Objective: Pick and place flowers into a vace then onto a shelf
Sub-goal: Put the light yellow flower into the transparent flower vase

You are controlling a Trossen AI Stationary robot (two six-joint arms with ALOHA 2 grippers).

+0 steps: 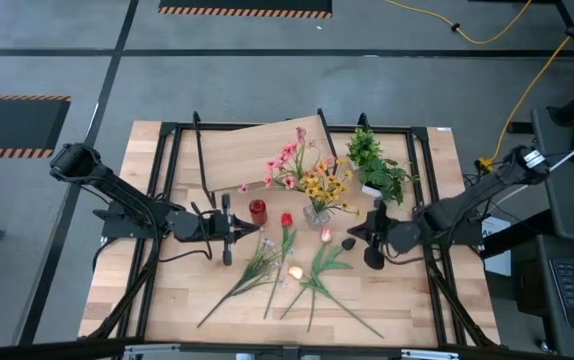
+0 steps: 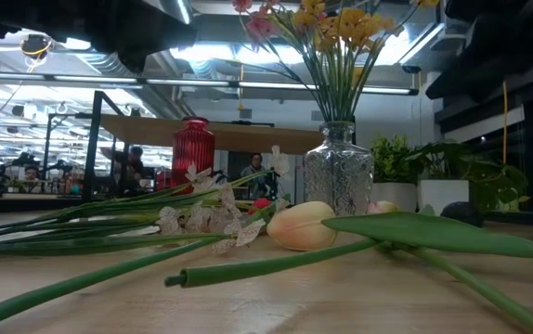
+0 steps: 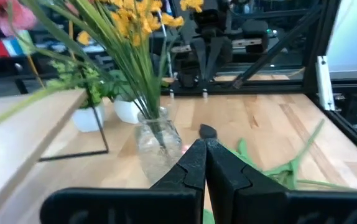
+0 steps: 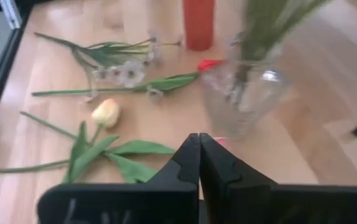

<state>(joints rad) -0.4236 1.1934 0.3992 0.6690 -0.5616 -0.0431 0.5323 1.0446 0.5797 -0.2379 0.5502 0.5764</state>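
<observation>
Both grippers, left [image 1: 229,229] and right [image 1: 372,232], hover with fingers shut and empty beside the vase [image 1: 316,213]; next, the right one opens.

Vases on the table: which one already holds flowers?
The clear glass vase, in the middle by the shelf, holds yellow and pink flowers. The red vase to its left stands empty.

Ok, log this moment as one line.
left gripper shut, empty | right gripper shut, empty | glass vase holds yellow flowers | tulips on table
</observation>
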